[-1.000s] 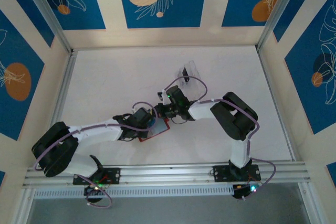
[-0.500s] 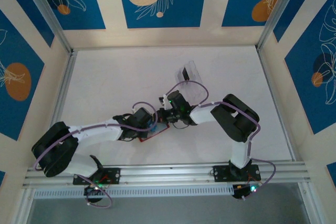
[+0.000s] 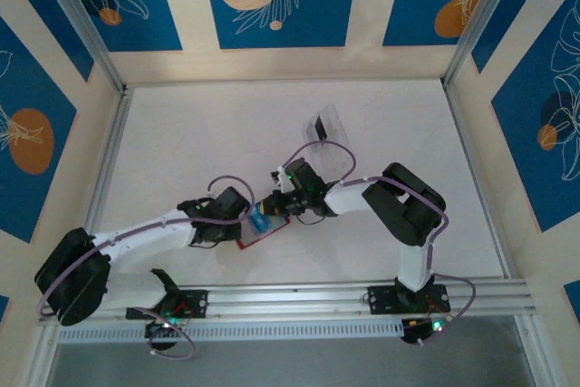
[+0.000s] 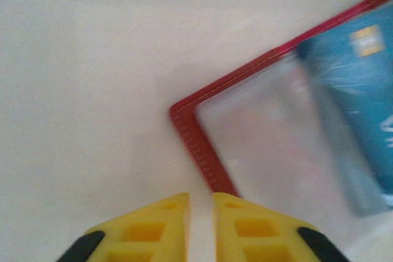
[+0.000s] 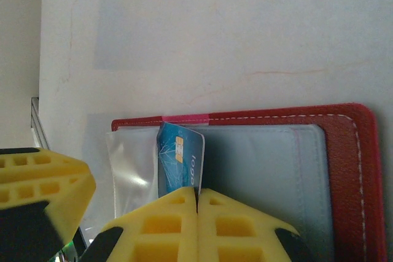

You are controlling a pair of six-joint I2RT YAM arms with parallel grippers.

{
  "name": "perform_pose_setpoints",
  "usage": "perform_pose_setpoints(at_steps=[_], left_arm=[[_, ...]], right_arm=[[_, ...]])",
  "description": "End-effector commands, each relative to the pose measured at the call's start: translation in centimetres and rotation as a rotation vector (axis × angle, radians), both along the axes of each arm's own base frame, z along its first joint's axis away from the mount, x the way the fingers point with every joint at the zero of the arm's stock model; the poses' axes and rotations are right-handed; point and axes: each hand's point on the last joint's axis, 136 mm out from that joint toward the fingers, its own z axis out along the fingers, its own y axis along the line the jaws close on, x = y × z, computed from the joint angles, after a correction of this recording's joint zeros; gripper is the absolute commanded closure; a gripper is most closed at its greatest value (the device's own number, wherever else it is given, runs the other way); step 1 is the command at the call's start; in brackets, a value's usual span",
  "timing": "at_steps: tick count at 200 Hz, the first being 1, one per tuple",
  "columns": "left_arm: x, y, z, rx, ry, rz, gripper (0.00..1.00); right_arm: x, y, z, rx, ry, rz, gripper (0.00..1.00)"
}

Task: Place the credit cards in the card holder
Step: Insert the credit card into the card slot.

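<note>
The blue card [image 5: 180, 157] is held tilted up off the open wallet [image 5: 356, 170], its far end at the mouth of the clear pocket [image 5: 132, 164] on the wallet's left half. Only a little of it looks to be inside. The wallet lies open on the table [image 4: 92, 90] between the two arms, pale inner face up.

The right gripper [image 5: 198, 200] has its fingers pressed tight together, with the tips at the card's near end. The card shows face-on rather than edge-on, but it is probably being pinched, not nudged. The left gripper [image 4: 201, 204] hangs over the wallet's near corner with its fingers almost together, leaving a thin slit. I cannot tell whether it nips the red border there.

The card should be light, thin, stiff and slick. It will likely skate on the glossy plastic and resist being picked up flat. Pinching it squarely by its short near edge seems the best hold. The pocket film looks soft, so it may buckle or catch a corner. Pinning the wallet by its stitched border would probably keep it from sliding.
</note>
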Motion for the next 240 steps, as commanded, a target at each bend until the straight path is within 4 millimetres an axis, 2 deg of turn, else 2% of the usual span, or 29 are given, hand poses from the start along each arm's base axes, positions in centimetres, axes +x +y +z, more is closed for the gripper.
perform_pose_setpoints(at_steps=[1,43,127,171,240], left_arm=[[-1.4,2.1,-1.3,0.053,0.062,0.072,0.89],[-0.8,1.3,-2.6,0.048,0.071,0.045,0.9],[-0.1,0.5,-5.1,0.094,0.125,0.02,0.93],[0.1,0.1,-5.6,0.098,0.135,0.007,0.93],[0.5,-0.5,-5.7,0.091,0.133,-0.021,0.94]], right_arm=[[-1.4,-0.8,-2.0,-0.073,0.054,0.034,1.0],[-1.5,-0.7,-1.6,-0.065,0.055,0.054,1.0],[-3.2,-1.0,-1.2,-0.053,0.089,0.121,1.0],[-3.8,-0.7,-1.3,-0.03,0.116,0.151,1.0],[-3.6,0.7,-2.1,-0.016,0.133,0.147,1.0]])
